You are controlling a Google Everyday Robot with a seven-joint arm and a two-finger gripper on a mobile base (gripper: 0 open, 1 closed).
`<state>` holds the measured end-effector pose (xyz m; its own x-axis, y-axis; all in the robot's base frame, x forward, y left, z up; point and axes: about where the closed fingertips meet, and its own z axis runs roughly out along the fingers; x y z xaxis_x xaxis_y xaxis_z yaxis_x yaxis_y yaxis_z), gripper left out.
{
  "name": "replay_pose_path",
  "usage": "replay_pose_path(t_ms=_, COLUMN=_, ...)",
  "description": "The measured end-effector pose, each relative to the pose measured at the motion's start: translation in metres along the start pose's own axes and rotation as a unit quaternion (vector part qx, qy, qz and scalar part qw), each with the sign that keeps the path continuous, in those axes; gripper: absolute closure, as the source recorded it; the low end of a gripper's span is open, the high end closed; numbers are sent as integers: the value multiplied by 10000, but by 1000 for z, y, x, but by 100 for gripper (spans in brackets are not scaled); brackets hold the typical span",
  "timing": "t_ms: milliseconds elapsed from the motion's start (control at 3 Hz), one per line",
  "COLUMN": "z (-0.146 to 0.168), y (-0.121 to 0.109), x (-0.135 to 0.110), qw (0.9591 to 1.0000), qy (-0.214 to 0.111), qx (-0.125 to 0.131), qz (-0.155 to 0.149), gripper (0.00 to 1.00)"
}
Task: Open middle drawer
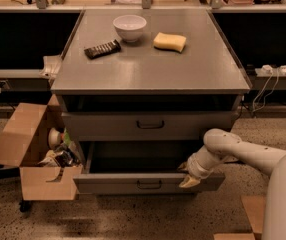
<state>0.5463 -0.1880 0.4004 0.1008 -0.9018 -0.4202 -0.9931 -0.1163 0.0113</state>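
The middle drawer point(113, 183) of the grey metal cabinet is pulled out toward me, and its dark inside shows behind its front. Its small dark loop handle point(149, 184) is centred on the front. My gripper point(189, 180) is at the right part of that drawer's front, at its top rim, well right of the handle. My pale arm point(243, 151) reaches in from the lower right. The drawer above point(103, 126) is closed, with its own handle point(150, 125). The bottom drawer is hidden behind the pulled-out front.
On the cabinet top point(153, 74) are a white bowl point(129, 27), a yellow sponge point(169, 41) and a dark remote point(102, 49). An open cardboard box point(30, 154) of clutter stands at the cabinet's left. Cables and a power strip point(283, 70) lie at the right.
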Motion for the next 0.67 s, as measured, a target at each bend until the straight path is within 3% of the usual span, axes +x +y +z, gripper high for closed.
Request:
replay_pose_path(t_ms=333, z=0, y=9, x=-1, qw=10000, qy=-3, qx=-57, qz=28, gripper=95)
replay_pose_path(t_ms=667, z=2, y=22, x=-1, qw=9998, qy=-59, qx=-147, qz=152, gripper=100)
